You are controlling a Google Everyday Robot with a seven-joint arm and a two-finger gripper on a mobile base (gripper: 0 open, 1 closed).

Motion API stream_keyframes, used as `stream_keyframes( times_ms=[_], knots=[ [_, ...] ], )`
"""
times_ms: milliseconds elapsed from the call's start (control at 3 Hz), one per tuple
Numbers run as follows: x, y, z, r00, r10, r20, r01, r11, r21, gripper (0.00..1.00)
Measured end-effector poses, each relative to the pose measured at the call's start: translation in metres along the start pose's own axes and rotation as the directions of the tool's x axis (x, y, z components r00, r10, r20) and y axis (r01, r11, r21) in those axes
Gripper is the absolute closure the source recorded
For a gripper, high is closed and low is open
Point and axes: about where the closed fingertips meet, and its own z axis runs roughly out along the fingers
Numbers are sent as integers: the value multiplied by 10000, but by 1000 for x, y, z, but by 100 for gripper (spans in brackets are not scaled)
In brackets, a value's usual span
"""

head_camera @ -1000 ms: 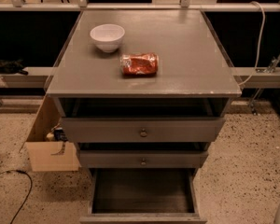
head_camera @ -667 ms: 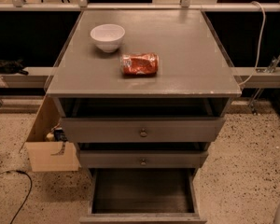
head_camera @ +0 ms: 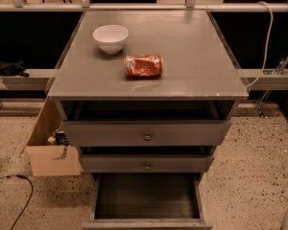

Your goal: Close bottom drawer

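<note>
6 o'clock: bottom drawer [head_camera: 146, 198] stands pulled out; rigid, probably light, should slide easily, push flat on its front; gripper not in view, opening cannot tell

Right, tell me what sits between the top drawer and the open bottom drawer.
In the camera view, only the middle drawer, knobbed front, sits between the top drawer and the bottom drawer. The gripper is out of view.

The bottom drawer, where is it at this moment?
In the camera view the bottom drawer is pulled out at bottom centre, under the middle drawer, right of the cardboard box; the gripper is not in view.
</note>
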Motion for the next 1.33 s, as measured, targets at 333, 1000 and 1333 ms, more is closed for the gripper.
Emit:
stream_keyframes(
  times_ms=[333, 1000, 1333],
  knots=[
    [-10, -2, 10, 9994, 76, 330, -80, 9999, 123, 0],
    [-28, -15, 12, 9884, 366, 1474, -450, 9975, 543, 0],
    [-28, -15, 12, 9884, 366, 1474, -450, 9975, 543, 0]
  ],
)
